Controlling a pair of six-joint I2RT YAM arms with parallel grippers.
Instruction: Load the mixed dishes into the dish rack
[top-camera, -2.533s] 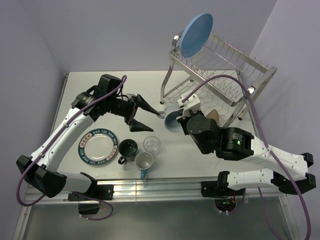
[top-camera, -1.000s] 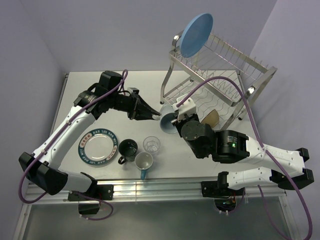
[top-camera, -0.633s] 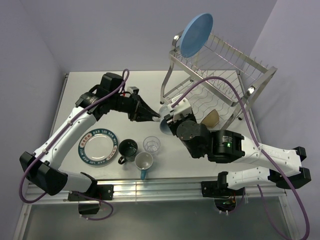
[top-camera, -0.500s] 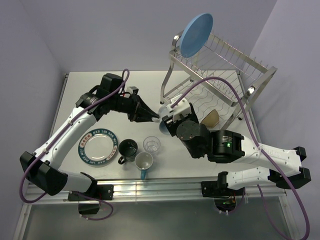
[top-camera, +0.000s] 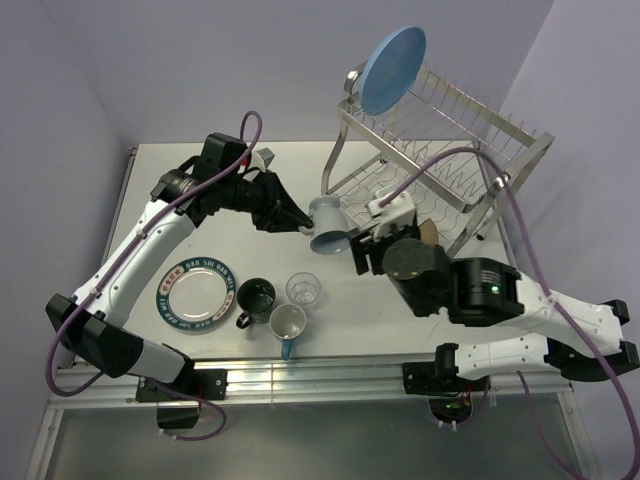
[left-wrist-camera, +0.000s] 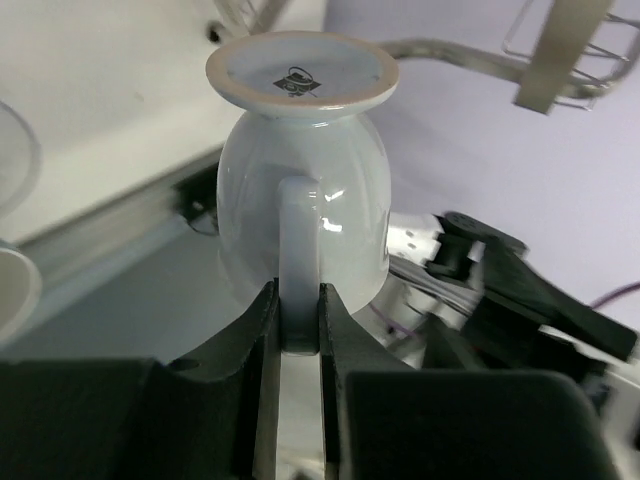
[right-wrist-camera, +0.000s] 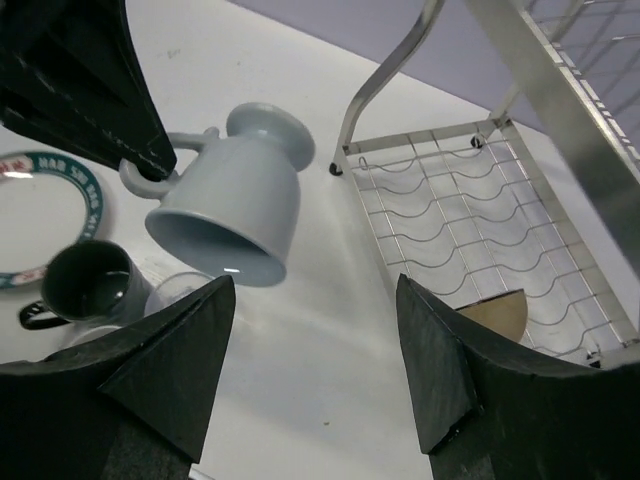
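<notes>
A light-blue cup (top-camera: 328, 225) hangs upside down in the air in front of the dish rack (top-camera: 440, 150). My left gripper (top-camera: 300, 222) is shut on its handle. In the left wrist view the two fingers (left-wrist-camera: 262, 320) pinch the handle of the cup (left-wrist-camera: 300, 200), whose foot points up. My right gripper (top-camera: 365, 250) stands open just right of the cup and touches nothing. Past its own fingertips (right-wrist-camera: 215, 320) I see the cup (right-wrist-camera: 235, 195) and the rack's lower tier (right-wrist-camera: 450, 200). A large light-blue plate (top-camera: 393, 68) stands in the upper tier.
On the table lie a white plate with a teal rim (top-camera: 196, 291), a dark mug (top-camera: 255, 296), a clear glass (top-camera: 304, 289) and a white-and-blue mug (top-camera: 287, 325). A tan rounded piece (top-camera: 420, 235) rests in the rack's lower tier.
My right gripper has opened, let go of the cup and drawn back to the right. The left gripper has closed on the handle and carried the cup slightly up and away.
</notes>
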